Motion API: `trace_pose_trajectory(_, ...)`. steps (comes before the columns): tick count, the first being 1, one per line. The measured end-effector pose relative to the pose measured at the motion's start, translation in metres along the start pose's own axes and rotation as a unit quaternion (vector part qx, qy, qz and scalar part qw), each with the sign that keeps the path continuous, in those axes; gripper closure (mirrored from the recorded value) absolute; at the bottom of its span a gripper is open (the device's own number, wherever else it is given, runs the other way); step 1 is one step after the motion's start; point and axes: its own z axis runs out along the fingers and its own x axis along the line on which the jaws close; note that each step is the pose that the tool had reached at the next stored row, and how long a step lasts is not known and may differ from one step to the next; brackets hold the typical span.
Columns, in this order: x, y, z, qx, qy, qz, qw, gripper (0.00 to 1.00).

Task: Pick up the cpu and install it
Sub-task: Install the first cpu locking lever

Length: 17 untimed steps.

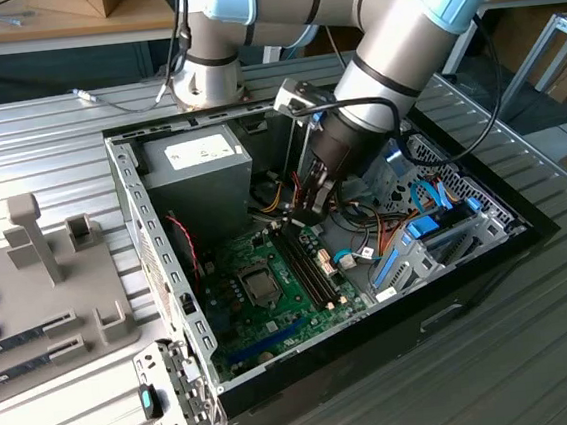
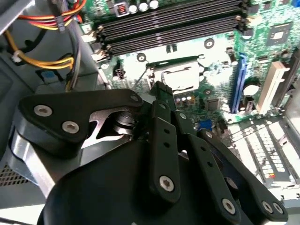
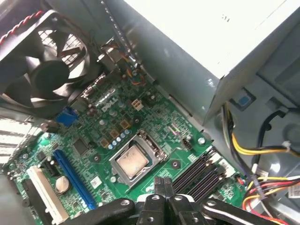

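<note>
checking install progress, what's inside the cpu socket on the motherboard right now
In the first wrist view the cpu lies flat inside the socket frame, metal top up. The contacts beneath it are covered. The gripper hangs just above the board beside the socket, fingertips together, holding nothing.

Motherboard (image 1: 270, 284), fan (image 3: 47, 70), perhaps power supply (image 1: 195, 176)

Green printed motherboard (image 3: 154, 140); silvery square cpu (image 3: 132, 161) centre frame; blue long slot (image 3: 72, 178) lower left; black round fan (image 3: 49, 70) upper left.

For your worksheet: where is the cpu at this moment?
In the first wrist view the cpu lies in the motherboard socket, between the blue slot and memory slots, just beyond the gripper.
</note>
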Motion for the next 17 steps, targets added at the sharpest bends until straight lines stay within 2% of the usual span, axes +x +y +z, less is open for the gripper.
trace_pose_trajectory(1, -0.002, 0.0018, -0.0001, -0.0026, -0.0028, -0.001, 0.99999, 0.89)
trace_pose_trajectory(7, -0.011, 0.009, 0.0022, -0.0135, -0.0148, -0.007, 0.99977, 0.89)
trace_pose_trajectory(9, -0.0148, 0.0138, 0.0047, -0.0204, -0.0225, -0.011, 0.99948, 0.89)
trace_pose_trajectory(12, -0.0149, 0.0167, 0.0077, -0.0252, -0.0275, -0.017, 0.99915, 0.89)
trace_pose_trajectory(14, -0.0151, 0.017, 0.0091, -0.0273, -0.0295, -0.026, 0.99886, 0.89)
trace_pose_trajectory(17, -0.0158, 0.0173, 0.0105, -0.0321, -0.0346, -0.036, 0.99824, 0.89)
